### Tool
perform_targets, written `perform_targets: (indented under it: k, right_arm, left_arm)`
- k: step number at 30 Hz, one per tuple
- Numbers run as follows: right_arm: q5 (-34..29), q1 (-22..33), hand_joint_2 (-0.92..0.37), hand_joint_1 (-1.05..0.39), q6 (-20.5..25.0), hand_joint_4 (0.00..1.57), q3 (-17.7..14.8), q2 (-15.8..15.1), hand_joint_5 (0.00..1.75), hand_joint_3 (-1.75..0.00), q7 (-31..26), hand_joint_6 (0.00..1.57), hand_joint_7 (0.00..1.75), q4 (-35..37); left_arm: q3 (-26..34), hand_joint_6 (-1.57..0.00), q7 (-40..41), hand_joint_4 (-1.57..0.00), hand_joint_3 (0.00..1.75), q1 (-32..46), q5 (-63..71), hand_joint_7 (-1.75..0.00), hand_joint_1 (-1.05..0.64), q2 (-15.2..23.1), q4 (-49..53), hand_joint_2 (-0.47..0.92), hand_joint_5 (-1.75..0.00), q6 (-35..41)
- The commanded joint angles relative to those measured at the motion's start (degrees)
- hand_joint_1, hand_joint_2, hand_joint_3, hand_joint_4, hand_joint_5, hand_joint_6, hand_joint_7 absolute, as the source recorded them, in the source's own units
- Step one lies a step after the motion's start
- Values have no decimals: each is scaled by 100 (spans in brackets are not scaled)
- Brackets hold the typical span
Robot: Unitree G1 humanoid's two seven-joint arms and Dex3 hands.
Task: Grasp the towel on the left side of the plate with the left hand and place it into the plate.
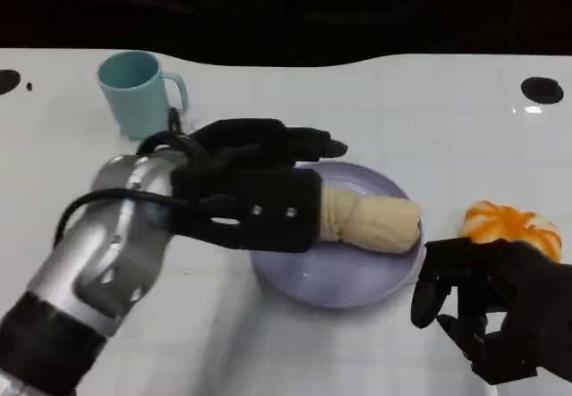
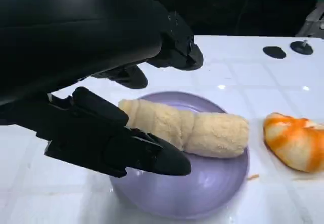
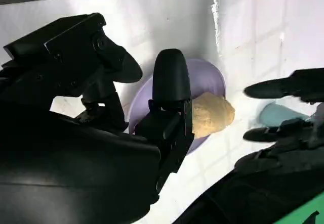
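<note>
The white table (image 1: 375, 110) fills most of the head view, its far edge curving against a dark background; a couple of black discs sit on it near the far corners. The left silver forearm (image 1: 107, 244) enters from the lower left, partly cut off by the frame, with a black cable looping along it. The left hand (image 1: 246, 186) hovers over the far-left rim of the lavender plate (image 1: 357, 280) and hides that end of the towel; its fingers (image 2: 152, 155) are spread apart, one set above the roll and one below in the left wrist view, and appear not to close on it, though contact at the hidden end cannot be made out. The right hand (image 1: 496, 307) hovers over the table's near right, just beside the plate, partly cut off; its fingers are loosely apart and hold nothing. In the right wrist view its black shell blocks much of the scene. The plate lies near the table's middle. The rolled cream towel (image 1: 375, 222) lies across the plate, inside its rim. A teal mug (image 1: 134, 92) stands upright behind the left hand, handle toward the right. An orange-and-white object (image 1: 509, 226), whose kind is hard to tell, lies just right of the plate.
</note>
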Motion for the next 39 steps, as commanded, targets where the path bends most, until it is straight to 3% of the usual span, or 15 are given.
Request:
perform_targets:
  k: [1, 8, 11, 13, 15, 18, 27, 33, 39]
  right_arm:
    - [13, -21, -54, -1, 23, 76, -38, -68, 175, -110, 17, 71, 144, 14]
    - [4, -19, -54, -1, 41, 75, -25, -65, 175, -110, 13, 70, 144, 10]
    - [29, -21, -54, -1, 47, 75, -42, -57, 175, -110, 20, 70, 145, 26]
    - [42, -27, -54, -1, 17, 76, -50, -57, 175, -110, 28, 71, 145, 49]
    - [51, -39, -54, -1, 16, 76, -54, -62, 175, -110, 40, 70, 145, 58]
    - [52, -35, -54, -1, -60, 76, -58, -72, 175, -110, 44, 70, 145, 99]
    - [46, -25, -53, -1, -201, 76, -107, -80, 175, -112, 49, 71, 144, 181]
    - [49, -41, -54, -1, -183, 74, -134, -84, 175, -112, 69, 70, 143, 206]
    - [63, 16, -54, 0, -322, 74, -193, -96, 175, -112, 75, 70, 143, 242]
  left_arm:
    - [440, -50, -179, -62, 23, 430, -479, -7, -45, 236, -566, 92, -40, 219]
    - [1317, -77, 39, -83, 25, 1502, -1610, -17, -26, 178, -1432, 92, -48, 225]
    - [1702, -97, 258, -80, 30, 2067, -2121, -26, -18, -24, -1929, 89, -95, 464]
    - [1913, -93, 429, -79, 77, 2447, -2375, -63, -15, -153, -2379, 65, -116, 929]
    - [2058, -84, 543, -77, 107, 2754, -2561, -95, -13, -195, -2848, 51, -130, 1494]
    - [2268, -78, 622, -77, 122, 3148, -3006, -121, -8, -285, -3503, 48, -145, 2330]
    - [2530, -83, 1007, -86, 140, 3870, -3904, -140, -5, -387, -4549, 42, -172, 3763]
    - [2543, -85, 1172, -90, 143, 3999, -4087, -153, -4, -318, -4448, 41, -175, 3952]
    - [2825, -80, 1376, -91, 147, 3702, -4525, -165, -6, -424, -4048, 40, -175, 4642]
